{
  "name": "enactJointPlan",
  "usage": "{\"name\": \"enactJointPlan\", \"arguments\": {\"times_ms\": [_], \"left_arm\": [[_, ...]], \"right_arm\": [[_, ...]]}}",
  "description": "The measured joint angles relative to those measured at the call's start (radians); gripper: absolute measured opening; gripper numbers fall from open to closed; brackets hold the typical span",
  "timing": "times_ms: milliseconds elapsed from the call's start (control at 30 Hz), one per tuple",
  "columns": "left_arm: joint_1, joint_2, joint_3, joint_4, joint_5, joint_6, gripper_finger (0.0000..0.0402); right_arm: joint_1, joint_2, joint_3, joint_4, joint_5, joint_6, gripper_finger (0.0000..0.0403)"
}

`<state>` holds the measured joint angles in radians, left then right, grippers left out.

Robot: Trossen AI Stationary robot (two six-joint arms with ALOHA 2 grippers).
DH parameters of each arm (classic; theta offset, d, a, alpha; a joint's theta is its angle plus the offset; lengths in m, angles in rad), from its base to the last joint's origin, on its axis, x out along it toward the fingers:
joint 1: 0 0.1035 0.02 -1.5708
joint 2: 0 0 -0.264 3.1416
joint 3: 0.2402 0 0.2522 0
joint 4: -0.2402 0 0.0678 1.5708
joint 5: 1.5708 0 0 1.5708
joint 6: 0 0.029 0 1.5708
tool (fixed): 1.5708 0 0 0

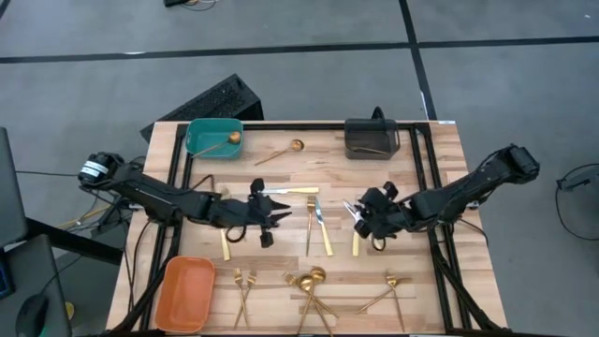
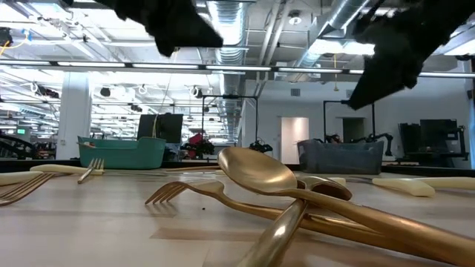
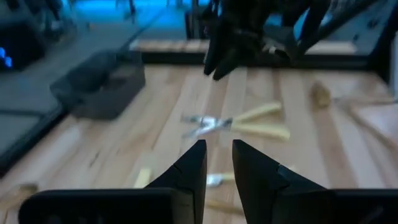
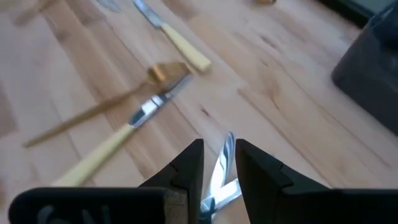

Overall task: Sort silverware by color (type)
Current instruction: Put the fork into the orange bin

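A pale wooden worktop (image 1: pixel 281 168) of jointed planks carried scattered silverware. At its far edge sat a teal plastic bin (image 1: pixel 213 138) holding one gold spoon (image 1: pixel 227 140), and a dark grey bin (image 1: pixel 372 138) with one piece inside. A shallow orange bin (image 1: pixel 184 293) sat at the near left corner.

The left gripper (image 1: pixel 270 220) hung over the middle of the worktop, its two dark wedge-shaped fingers (image 3: pixel 189 171) a narrow gap apart and holding nothing. The right gripper (image 1: pixel 357 217) hung right of centre, its fingers (image 4: pixel 186 167) part open above the shiny silver blade of a knife (image 4: pixel 219 174), which showed between them.

Between the grippers lay crossed knives (image 1: pixel 318 217) with silver blades and matte cream handles, beside a slim gold fork (image 1: pixel 308 229). Another knife (image 1: pixel 290 191) lay just beyond them, and a gold spoon (image 1: pixel 283 151) near the far edge. Along the near edge lay polished gold forks (image 1: pixel 243 290) and a loose pile of round-bowled spoons (image 1: pixel 312 285), with more gold pieces (image 1: pixel 391 290) to the right.
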<state>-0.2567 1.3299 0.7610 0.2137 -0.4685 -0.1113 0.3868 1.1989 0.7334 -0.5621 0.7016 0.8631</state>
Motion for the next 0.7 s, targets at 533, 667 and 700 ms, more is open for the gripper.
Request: {"name": "enactJointPlan", "arguments": {"times_ms": [533, 667, 700], "left_arm": [[-0.058, -0.02, -0.273, 0.18, -0.006, -0.31, 0.0065], [-0.135, -0.02, -0.291, 0.172, -0.028, -0.336, 0.0065], [-0.154, -0.02, -0.291, 0.172, -0.03, -0.318, 0.0065]], "right_arm": [[0.175, 0.016, -0.057, -0.093, -0.158, 0.385, 0.0118], [0.222, 0.128, -0.058, 0.081, -0.16, 0.3, 0.0118], [0.226, 0.157, -0.057, 0.143, -0.163, 0.236, 0.0118]]}}
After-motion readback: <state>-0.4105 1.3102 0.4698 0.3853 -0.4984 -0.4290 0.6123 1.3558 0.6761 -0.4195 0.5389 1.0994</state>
